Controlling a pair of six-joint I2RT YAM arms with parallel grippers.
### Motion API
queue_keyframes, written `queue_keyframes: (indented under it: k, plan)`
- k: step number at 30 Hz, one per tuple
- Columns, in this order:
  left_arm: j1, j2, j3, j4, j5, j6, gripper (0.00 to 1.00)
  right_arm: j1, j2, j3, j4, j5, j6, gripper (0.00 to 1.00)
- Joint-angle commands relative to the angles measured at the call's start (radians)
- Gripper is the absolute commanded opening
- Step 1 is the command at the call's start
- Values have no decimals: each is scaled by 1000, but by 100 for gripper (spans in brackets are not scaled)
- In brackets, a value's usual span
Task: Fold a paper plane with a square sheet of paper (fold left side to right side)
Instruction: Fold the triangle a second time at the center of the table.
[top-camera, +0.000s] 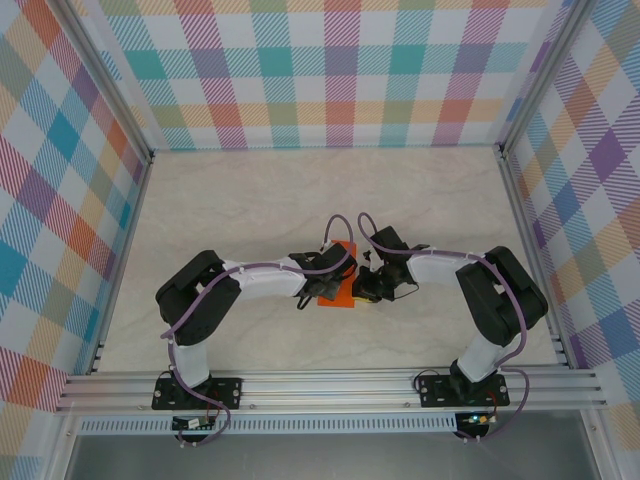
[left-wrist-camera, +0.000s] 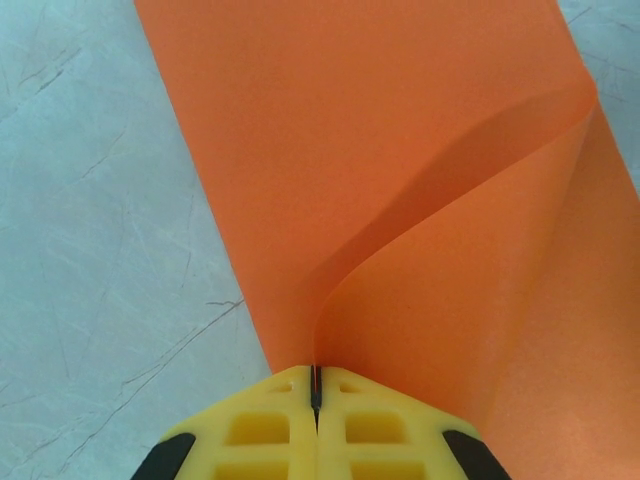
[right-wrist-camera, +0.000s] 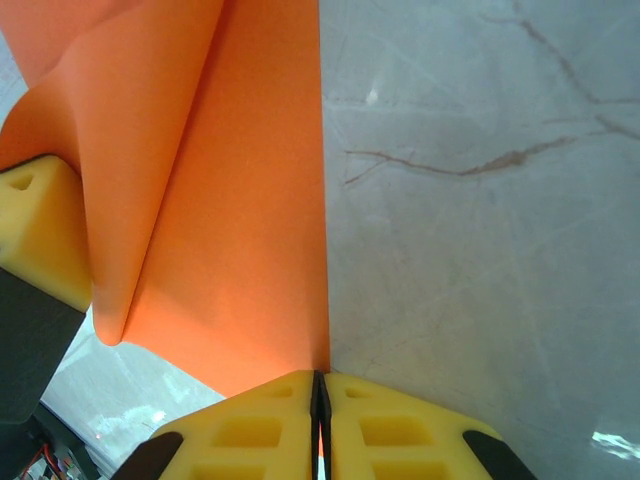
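Because the fold carries the left side over to the right, the left fingers clamp shut on the lifted, curling edge of the square sheet of paper, while the right fingers, slightly open on its right edge, anchor it at mid-tabletop.

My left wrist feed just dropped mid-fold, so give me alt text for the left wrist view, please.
The left end effector, yellow fingers shut, pinches a curled-up edge of the orange sheet of paper at bottom centre. The lifted flap bows up on the right; the rest lies on a pale, veined table.
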Motion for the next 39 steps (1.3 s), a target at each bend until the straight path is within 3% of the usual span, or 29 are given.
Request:
queue_keyframes:
  k: [1, 18, 29, 39]
  plan:
    - [15, 11, -9, 12, 2, 5, 0, 24, 33, -14, 57, 3, -8, 11]
    - [15, 12, -15, 21, 9, 6, 0, 22, 33, -11, 51, 2, -12, 11]
    - [15, 22, -28, 32, 20, 3, 0, -81, -125, -53, 150, -122, 5, 8]
    - [15, 28, -27, 32, 26, 3, 0, -97, 18, -2, 341, -215, 102, 3]
